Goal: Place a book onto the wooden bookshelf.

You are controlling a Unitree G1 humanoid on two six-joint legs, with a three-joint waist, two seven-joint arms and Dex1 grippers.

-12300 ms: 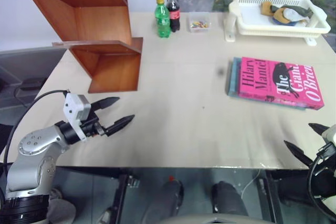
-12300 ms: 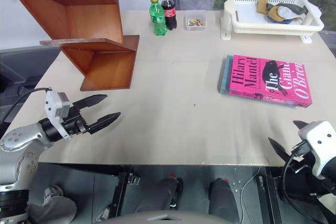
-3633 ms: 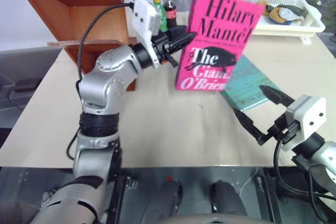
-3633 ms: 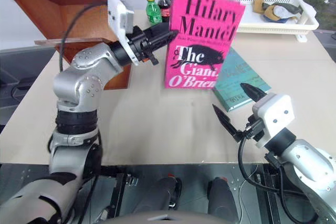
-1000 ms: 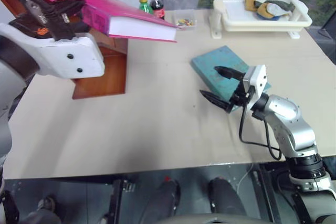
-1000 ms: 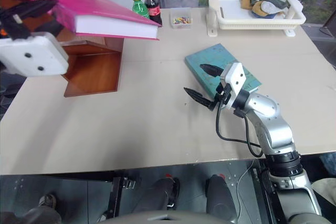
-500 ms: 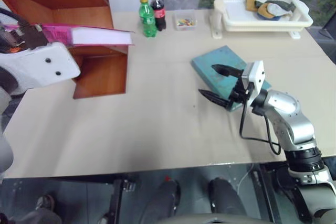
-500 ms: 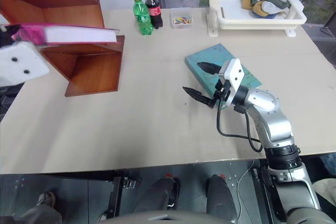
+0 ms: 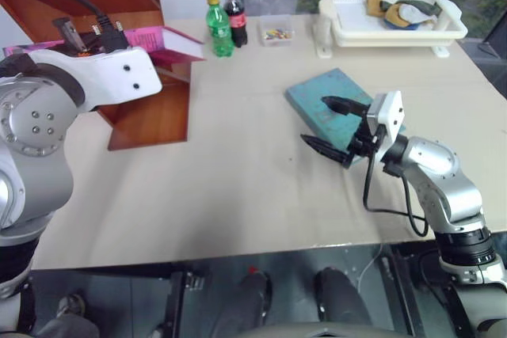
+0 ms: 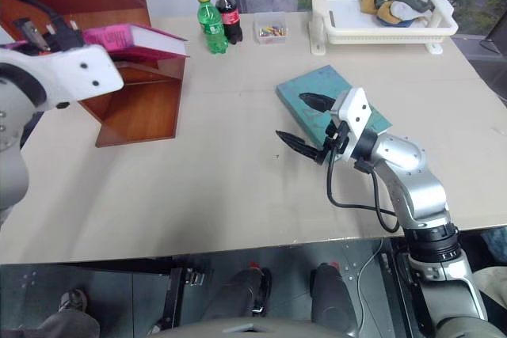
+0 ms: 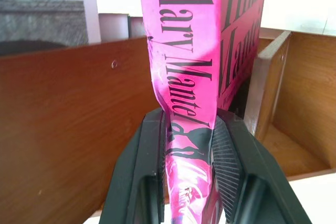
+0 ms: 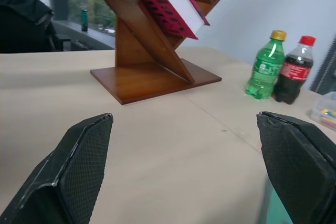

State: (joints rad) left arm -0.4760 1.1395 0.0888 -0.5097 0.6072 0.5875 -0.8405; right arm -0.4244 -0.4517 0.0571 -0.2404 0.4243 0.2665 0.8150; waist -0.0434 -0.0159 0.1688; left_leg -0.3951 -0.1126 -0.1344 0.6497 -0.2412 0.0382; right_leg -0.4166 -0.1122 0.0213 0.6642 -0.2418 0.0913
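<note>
Lying flat-side up at the wooden bookshelf (image 9: 154, 104), the book (image 10: 146, 39) rests on or just over the lower shelf near the bench's far left corner, its white page edge facing the bench's middle; contact with the shelf board cannot be confirmed. The left gripper (image 11: 190, 153) is clamped on the book's pink cover at the spine end, one black finger (image 11: 142, 166) on each face.

The right gripper (image 9: 337, 128) hovers over the middle of the bench (image 9: 238, 187), fingers spread wide apart and holding nothing, just beside the near corner of a teal book (image 9: 317, 100) lying flat toward the right side.

Along the far edge stand a green bottle (image 9: 217, 16) and a dark cola bottle (image 9: 234, 9), touching or nearly so, just beside the bookshelf. A small clear box of coloured bits (image 9: 277, 32) sits next to them. A white basket tray (image 9: 341, 13) holding cloth items occupies the far right corner.
</note>
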